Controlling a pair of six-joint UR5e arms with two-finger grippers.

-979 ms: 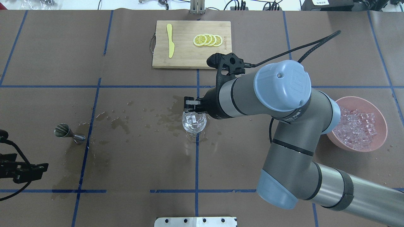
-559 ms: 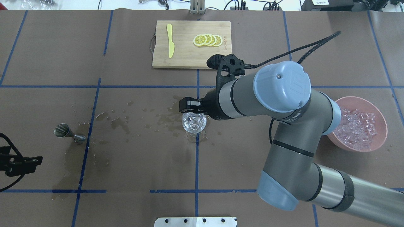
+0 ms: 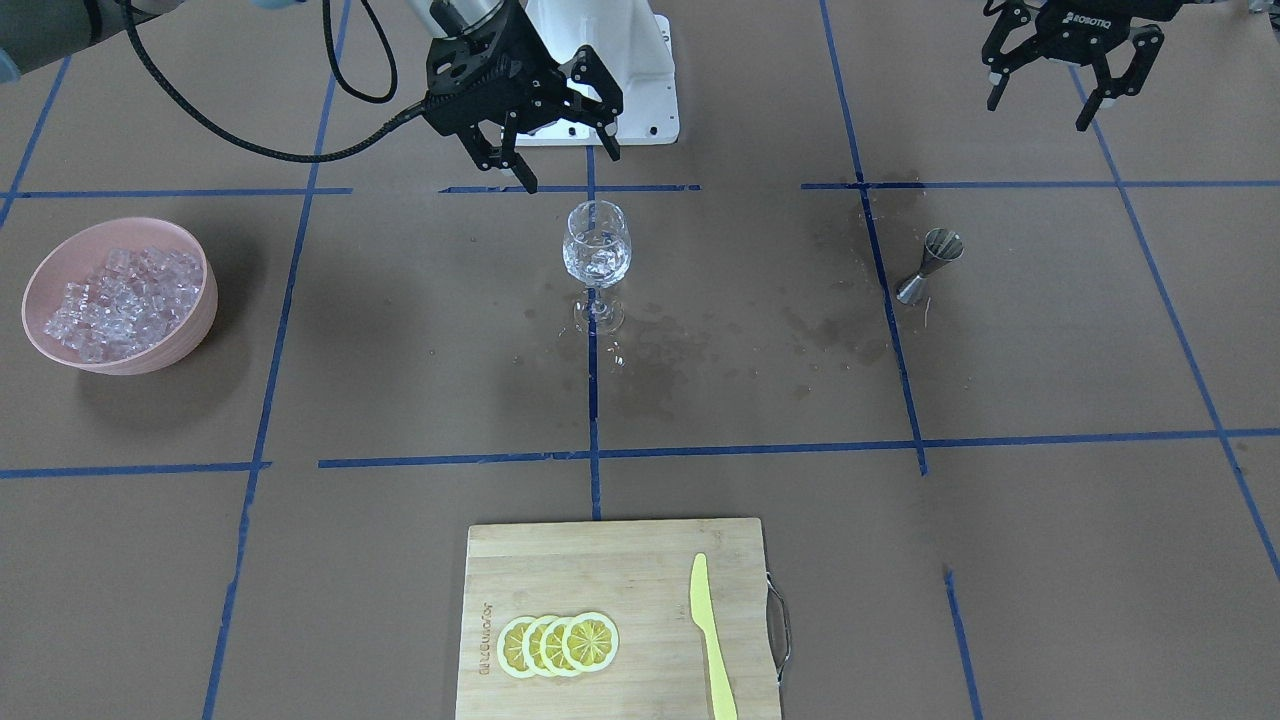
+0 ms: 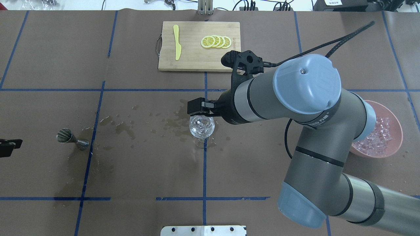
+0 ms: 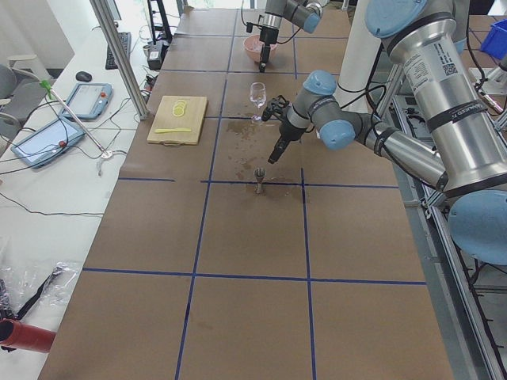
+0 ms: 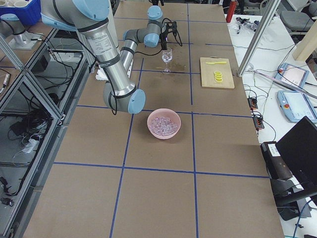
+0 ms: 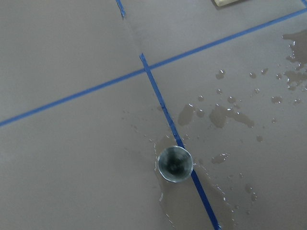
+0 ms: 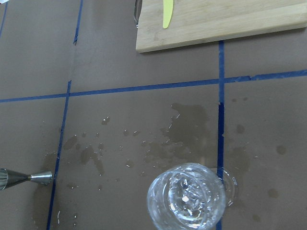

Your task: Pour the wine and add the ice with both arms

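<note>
A clear stemmed glass (image 3: 597, 250) stands at the table's middle with ice cubes (image 3: 598, 262) in its bowl. I cannot tell any wine apart from that ice. My right gripper (image 3: 570, 165) hangs open and empty just above and behind the glass (image 4: 201, 126). In the overhead view the right gripper (image 4: 198, 109) sits over the rim's far side. The right wrist view looks down at a slant toward the glass (image 8: 187, 199). My left gripper (image 3: 1040, 105) is open and empty, drawn back near the robot's side, behind a steel jigger (image 3: 930, 265).
A pink bowl (image 3: 40, 270) heaped with ice (image 3: 120, 290) sits on the robot's right side. A bamboo board (image 3: 620, 570) carries lemon slices (image 3: 557, 645) and a yellow knife (image 3: 712, 640). Wet stains (image 3: 830, 330) darken the paper between glass and jigger (image 7: 175, 164).
The right gripper's fingers spread over the glass, and the right arm then shifted slightly up and away. The left gripper slid back, almost out of the overhead view's left edge.
</note>
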